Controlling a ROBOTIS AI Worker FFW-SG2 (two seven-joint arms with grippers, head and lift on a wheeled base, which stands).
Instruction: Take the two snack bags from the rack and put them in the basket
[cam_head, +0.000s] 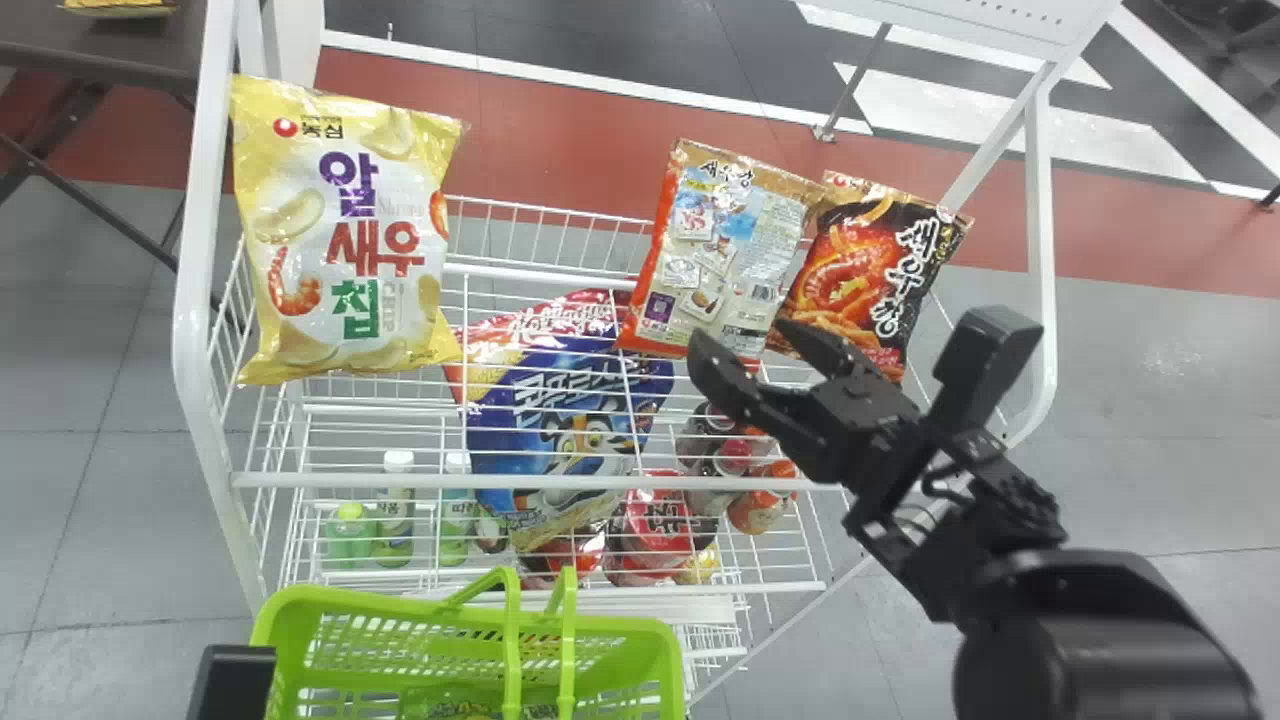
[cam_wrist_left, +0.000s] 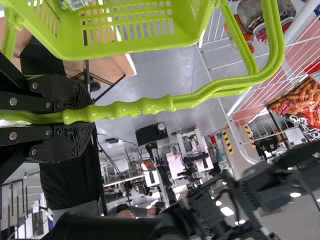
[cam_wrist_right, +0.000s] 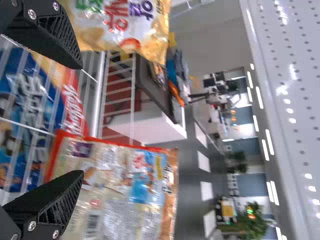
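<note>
Right hand (cam_head: 742, 342) empty, fingers apart; silver-backed bag (cam_head: 735, 250) just past its tips, red-black bag (cam_head: 868, 275) beside it, both on rack (cam_head: 360, 481). Left hand (cam_wrist_left: 85, 117) clamped on basket handles (cam_wrist_left: 150, 105), basket (cam_head: 625, 628) below. Risk: closing off-centre likely catches only an edge, so slick film slips, or shoves bag into neighbour.

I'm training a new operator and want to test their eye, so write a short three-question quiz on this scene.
1. Fill in: In the head view, the yellow bag is at the rack's ____ end.
2. True or false: The right tool's fingers are apart.
3. Multiple choice: What is the left tool gripping? a) the rack; b) the handle of the basket; c) the yellow bag.

Key: 1 left; 2 true; 3 b.
</note>
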